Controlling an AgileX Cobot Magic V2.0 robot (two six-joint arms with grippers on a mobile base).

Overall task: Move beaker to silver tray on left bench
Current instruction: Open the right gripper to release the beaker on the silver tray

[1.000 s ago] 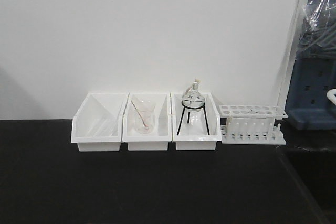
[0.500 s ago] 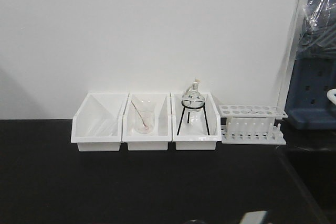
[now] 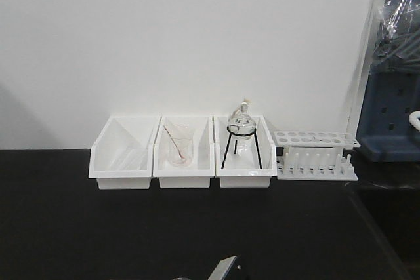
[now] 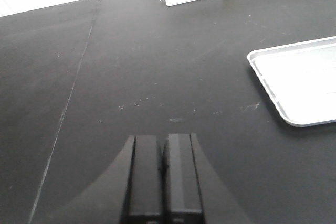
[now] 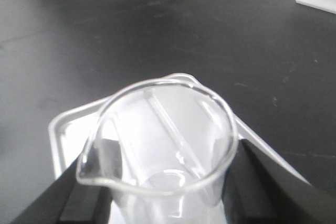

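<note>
The small clear beaker [image 5: 157, 135], pouring spout at its lower left rim, fills the right wrist view. My right gripper [image 5: 168, 195] is shut on it, with a dark finger on each side. The silver tray [image 5: 56, 129] lies directly under and behind the beaker; I cannot tell whether the beaker touches it. The tray's corner also shows at the right of the left wrist view [image 4: 262, 64]. My left gripper [image 4: 163, 156] is shut and empty, above the black bench to the left of the tray.
Three white bins [image 3: 184, 178] stand against the wall; the middle one holds a beaker with a thin rod [image 3: 179, 149], the right one a flask on a black stand [image 3: 241, 139]. A white test tube rack [image 3: 316, 155] is at their right. A grey part [image 3: 223, 270] pokes in at the bottom edge.
In the front view, a grey part has come in at the bottom edge and moved left, from right of the middle to the middle. The bins and rack have not moved.
</note>
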